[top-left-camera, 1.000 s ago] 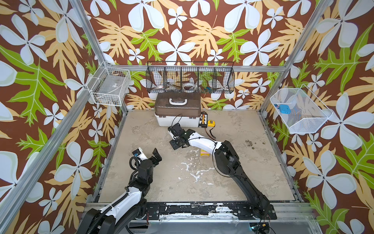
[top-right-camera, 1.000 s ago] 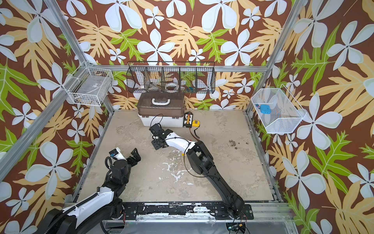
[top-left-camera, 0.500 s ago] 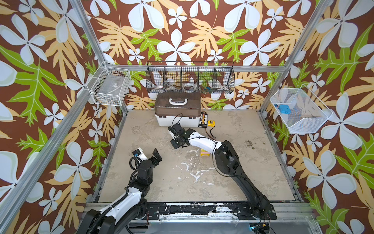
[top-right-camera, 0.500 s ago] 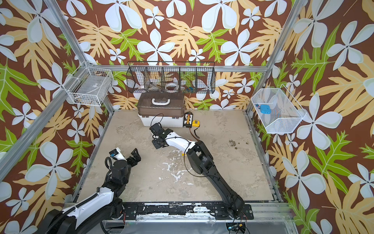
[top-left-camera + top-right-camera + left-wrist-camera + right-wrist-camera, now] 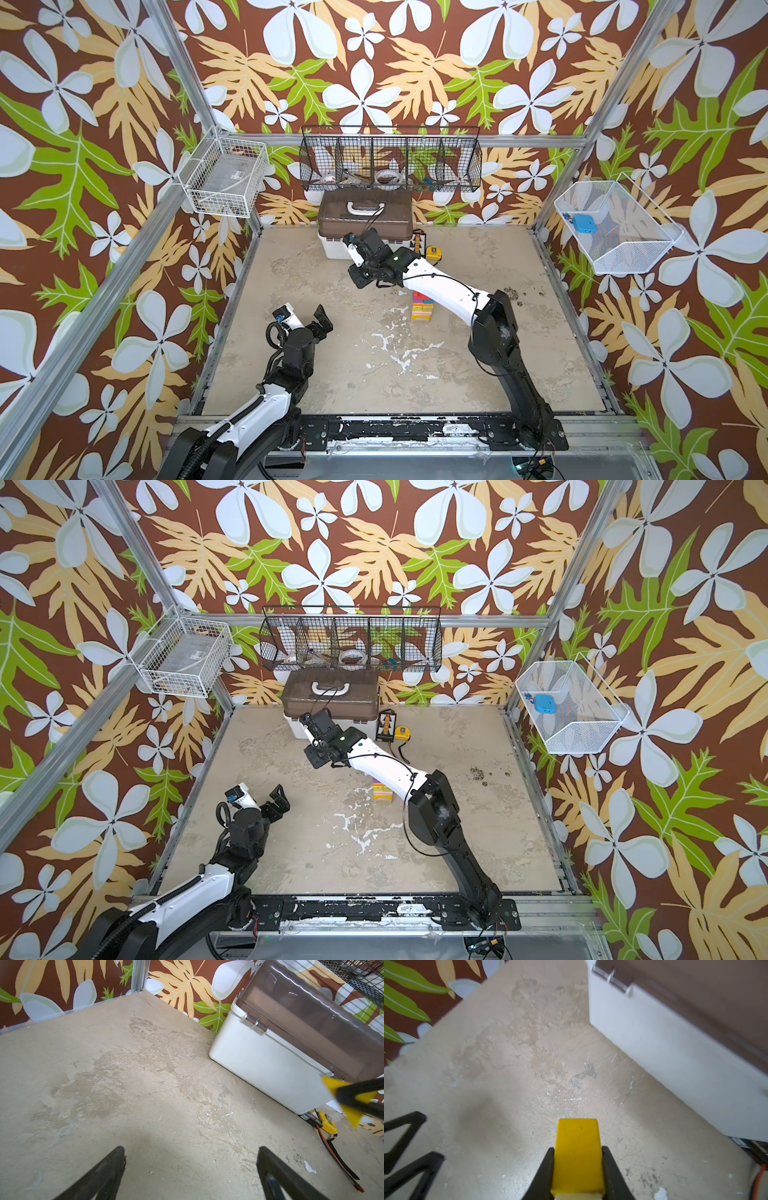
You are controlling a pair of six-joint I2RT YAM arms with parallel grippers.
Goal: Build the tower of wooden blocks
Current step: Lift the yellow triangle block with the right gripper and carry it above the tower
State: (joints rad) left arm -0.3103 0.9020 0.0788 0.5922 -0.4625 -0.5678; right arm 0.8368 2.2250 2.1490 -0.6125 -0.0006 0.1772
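one yellow block (image 5: 578,1136), clamped in the right gripper (image 5: 578,1148) near the back edge of the table (image 5: 332,374), wants a square landing on the tower (image 5: 422,305) mid-table, left gripper (image 5: 191,1151) gaping empty.

Brown-lidded white box (image 5: 386,218) stands near tape measure (image 5: 434,252).

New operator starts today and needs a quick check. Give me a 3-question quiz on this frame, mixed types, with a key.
1. True or false: the left gripper is shut on something.
2. What colour is the block held in the right gripper? A) yellow B) purple C) teal
3. Fill in: in both top views the tower is partly hidden by the ___.
Key: 1 false, its jaws stand open and empty. 2 A. 3 right arm.
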